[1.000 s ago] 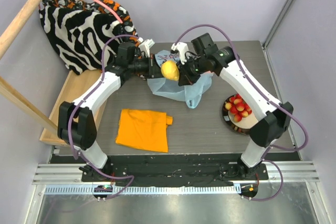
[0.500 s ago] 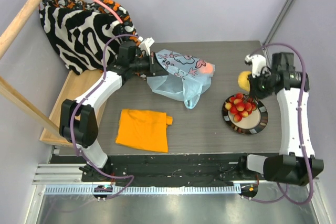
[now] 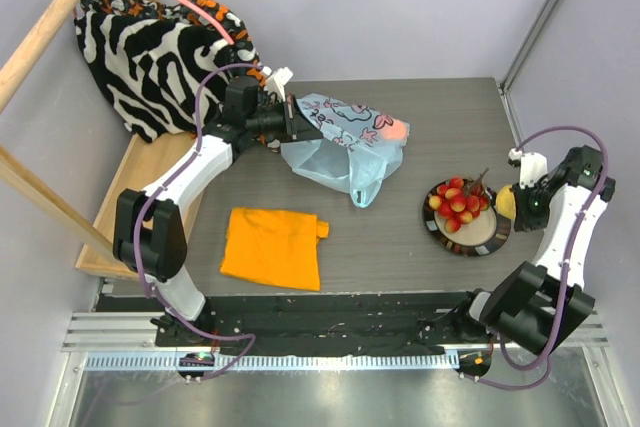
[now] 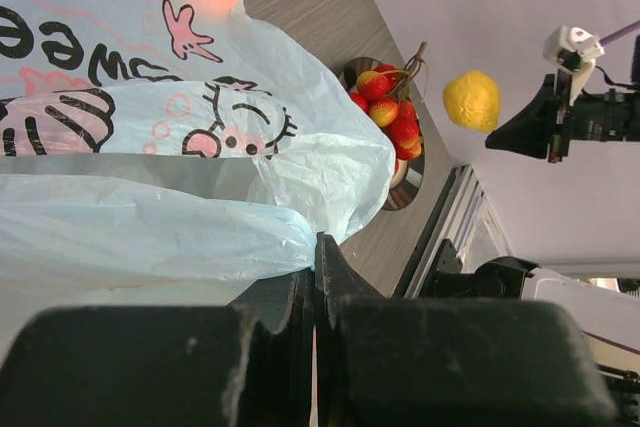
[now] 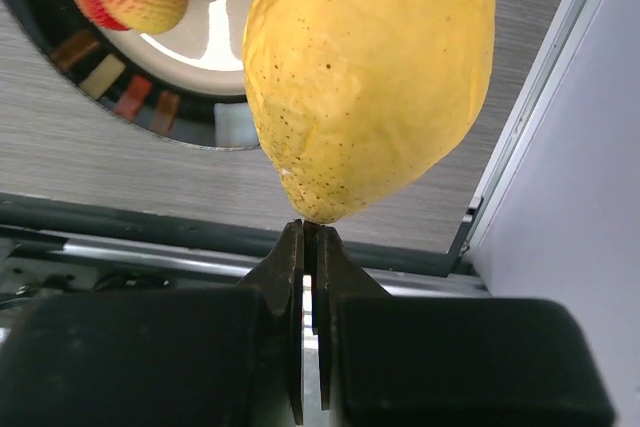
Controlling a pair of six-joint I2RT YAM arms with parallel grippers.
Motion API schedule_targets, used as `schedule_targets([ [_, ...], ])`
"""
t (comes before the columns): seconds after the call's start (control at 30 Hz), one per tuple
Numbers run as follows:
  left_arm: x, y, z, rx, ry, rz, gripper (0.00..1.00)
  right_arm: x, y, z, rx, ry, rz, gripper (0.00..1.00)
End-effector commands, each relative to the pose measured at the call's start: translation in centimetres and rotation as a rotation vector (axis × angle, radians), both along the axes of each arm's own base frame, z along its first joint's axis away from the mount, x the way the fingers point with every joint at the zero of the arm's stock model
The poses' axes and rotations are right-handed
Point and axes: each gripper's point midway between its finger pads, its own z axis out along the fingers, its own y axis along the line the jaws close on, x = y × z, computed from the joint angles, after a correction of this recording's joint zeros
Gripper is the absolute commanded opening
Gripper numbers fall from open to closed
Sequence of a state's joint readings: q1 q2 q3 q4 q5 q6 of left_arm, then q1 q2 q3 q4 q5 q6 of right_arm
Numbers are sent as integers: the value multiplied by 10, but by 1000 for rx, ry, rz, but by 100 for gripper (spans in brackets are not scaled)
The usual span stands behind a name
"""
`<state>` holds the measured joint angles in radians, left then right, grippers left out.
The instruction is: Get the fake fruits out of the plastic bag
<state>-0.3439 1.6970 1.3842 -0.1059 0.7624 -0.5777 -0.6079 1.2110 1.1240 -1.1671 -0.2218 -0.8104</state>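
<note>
The pale blue plastic bag (image 3: 338, 147) with pink print lies at the table's back middle, with a reddish fruit (image 3: 396, 130) showing through its right end. My left gripper (image 3: 296, 119) is shut on the bag's left edge, which also shows in the left wrist view (image 4: 150, 227) at my fingertips (image 4: 316, 247). My right gripper (image 3: 517, 203) is shut on the pointed tip of the yellow lemon (image 3: 506, 201) and holds it above the right rim of the plate (image 3: 470, 250). In the right wrist view the lemon (image 5: 370, 77) sits above my closed gripper (image 5: 311, 232). Red and yellow fruits (image 3: 456, 202) lie on the plate.
An orange folded cloth (image 3: 272, 247) lies front left. A zebra-striped cloth (image 3: 150, 52) hangs at the back left over a wooden board (image 3: 140, 177). The table's right edge and the wall are close to my right gripper.
My right arm has swung from the bag to the far right with the lemon, then come down beside the plate. My left gripper has kept its hold on the bag.
</note>
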Motion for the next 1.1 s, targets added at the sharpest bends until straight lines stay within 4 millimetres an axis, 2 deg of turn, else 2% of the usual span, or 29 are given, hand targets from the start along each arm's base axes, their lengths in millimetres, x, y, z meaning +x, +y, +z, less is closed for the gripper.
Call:
schedule_targets([
  [0.0, -4, 2, 25, -27, -70, -14, 0, 28, -17, -13, -43, -75, 55, 1],
  [0.17, -9, 6, 19, -1, -73, -9, 0, 55, -33, -33, -48, -86, 40, 1],
  [0.27, -10, 9, 6, 28, -68, -7, 0, 65, -35, -44, -39, -74, 54, 1],
  [0.5, -9, 12, -5, 55, -66, -4, 0, 82, -20, -62, -46, -61, 130, 1],
  [0.7, -3, 14, -9, 88, -74, 4, 0, 89, -15, -81, -35, -30, 119, 3],
  [0.9, -3, 14, -11, 97, -70, -3, 0, 75, -12, -94, -29, 19, 127, 6],
  [1.0, -2, 14, -13, 98, -69, 0, 0, 67, -7, -97, -25, 34, 137, 13],
  [1.03, -2, 13, -14, 96, -66, -2, 0, 65, -7, -99, -26, 40, 136, 20],
  [1.07, -2, 13, -15, 96, -64, -4, 0, 64, -6, -99, -23, 46, 131, 33],
])
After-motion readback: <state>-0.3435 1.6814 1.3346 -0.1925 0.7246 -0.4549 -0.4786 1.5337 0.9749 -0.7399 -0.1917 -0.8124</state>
